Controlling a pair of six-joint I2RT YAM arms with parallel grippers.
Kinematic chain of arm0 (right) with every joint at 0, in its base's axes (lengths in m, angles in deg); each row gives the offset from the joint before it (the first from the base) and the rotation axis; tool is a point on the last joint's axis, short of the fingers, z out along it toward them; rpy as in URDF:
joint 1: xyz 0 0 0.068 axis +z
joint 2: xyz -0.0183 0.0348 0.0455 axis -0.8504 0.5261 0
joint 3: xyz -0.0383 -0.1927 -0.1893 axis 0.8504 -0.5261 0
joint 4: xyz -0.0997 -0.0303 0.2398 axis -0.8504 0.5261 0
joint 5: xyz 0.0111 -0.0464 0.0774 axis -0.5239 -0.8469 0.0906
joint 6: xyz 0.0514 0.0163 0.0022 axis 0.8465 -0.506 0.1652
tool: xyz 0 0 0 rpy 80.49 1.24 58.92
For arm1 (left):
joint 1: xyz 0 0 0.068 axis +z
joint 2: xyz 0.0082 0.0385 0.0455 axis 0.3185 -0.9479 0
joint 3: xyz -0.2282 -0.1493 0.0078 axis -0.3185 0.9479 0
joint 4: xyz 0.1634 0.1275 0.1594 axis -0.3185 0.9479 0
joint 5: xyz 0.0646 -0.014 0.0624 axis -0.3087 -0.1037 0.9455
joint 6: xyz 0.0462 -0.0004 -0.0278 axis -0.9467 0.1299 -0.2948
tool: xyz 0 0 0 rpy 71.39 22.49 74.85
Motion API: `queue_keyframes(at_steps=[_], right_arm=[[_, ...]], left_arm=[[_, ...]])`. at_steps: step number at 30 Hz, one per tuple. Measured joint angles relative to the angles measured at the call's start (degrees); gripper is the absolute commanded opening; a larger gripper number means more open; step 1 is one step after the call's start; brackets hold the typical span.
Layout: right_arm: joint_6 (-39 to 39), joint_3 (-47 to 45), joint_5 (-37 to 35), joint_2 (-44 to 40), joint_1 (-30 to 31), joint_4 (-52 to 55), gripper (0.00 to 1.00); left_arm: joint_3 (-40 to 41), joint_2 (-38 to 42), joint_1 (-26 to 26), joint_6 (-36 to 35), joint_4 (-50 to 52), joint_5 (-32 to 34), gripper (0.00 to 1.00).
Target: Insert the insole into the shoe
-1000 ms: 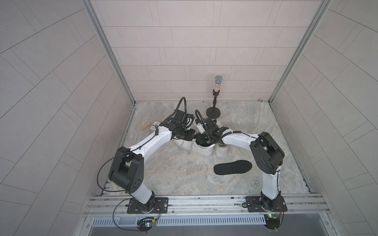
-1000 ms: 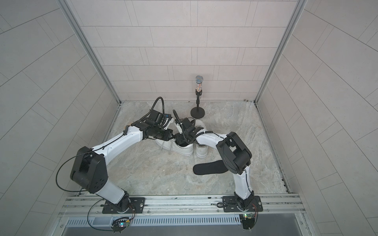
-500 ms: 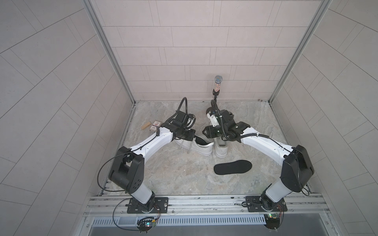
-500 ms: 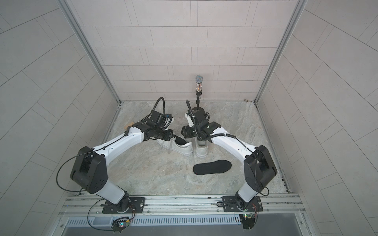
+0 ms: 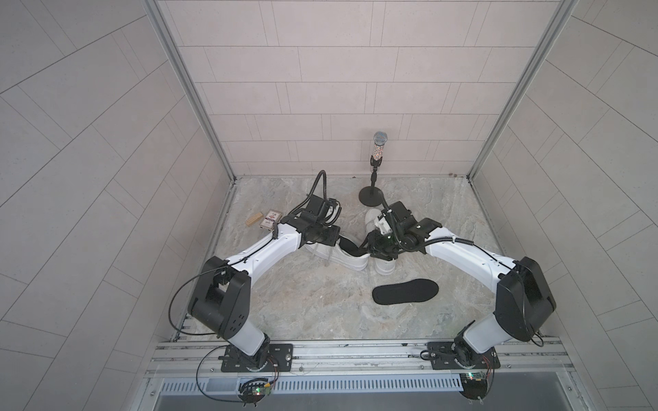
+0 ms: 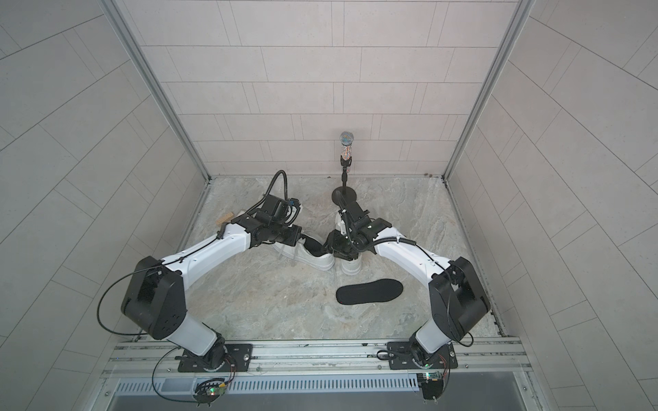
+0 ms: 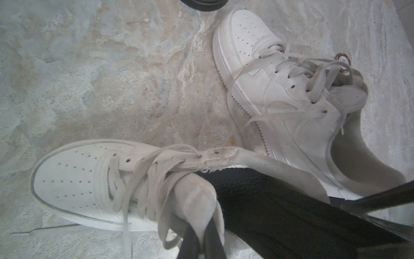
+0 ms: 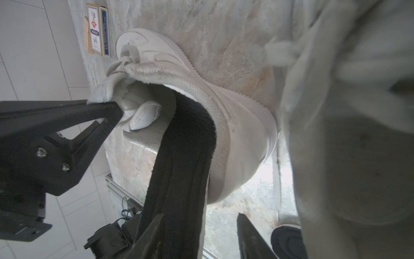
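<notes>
- Insole (image 8: pixel 186 145): black, fuzzy top, bent in an arch. Its front end was down inside the shoe (image 5: pixel 341 258) and its heel end stuck up out of the opening toward the right.
- Shoe: white low-top with loose grey laces, standing on its sole mid-floor (image 5: pixel 302 302), toe pointing left.
- Left claw (image 7: pixel 199 226): pressed together on the tongue (image 7: pixel 195 197), which was lifted off the opening.
- Right claw (image 8: pixel 200 216): spread, with the insole's free end between the fingers. The end lay against one finger, with a clear gap to the other.
- Second shoe (image 5: pixel 382 265): white, just right of the first, toe far.
- Spare insole (image 5: pixel 405 291): black, flat on the floor, near-right of both shoes and apart from them.
</notes>
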Motion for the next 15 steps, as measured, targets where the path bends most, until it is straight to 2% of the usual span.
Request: queue_keyframes(at_steps=[2,6,8,11,15], right_arm=[[1.68,-0.02,1.46,0.11,0.24,-1.64,0.47],[5.27,-0.22,3.78,1.07,0.66,-4.74,0.23],[5.77,0.04,4.17,1.95,0.72,-4.83,0.13],[4.28,2.86,4.20,4.13,0.94,-1.90,0.06],[-2.12,9.38,2.56,6.14,1.03,5.64,0.00]], left_arm=[[0.00,0.07,-0.20,-0.02,0.00,0.17,0.00],[0.00,0.13,-0.70,-0.33,0.07,0.79,0.00],[0.00,0.28,-0.68,-0.68,0.20,1.05,0.00],[0.00,0.52,-0.66,-1.18,0.33,0.98,0.00],[-0.02,0.81,-0.66,-2.62,0.79,-0.13,0.00]])
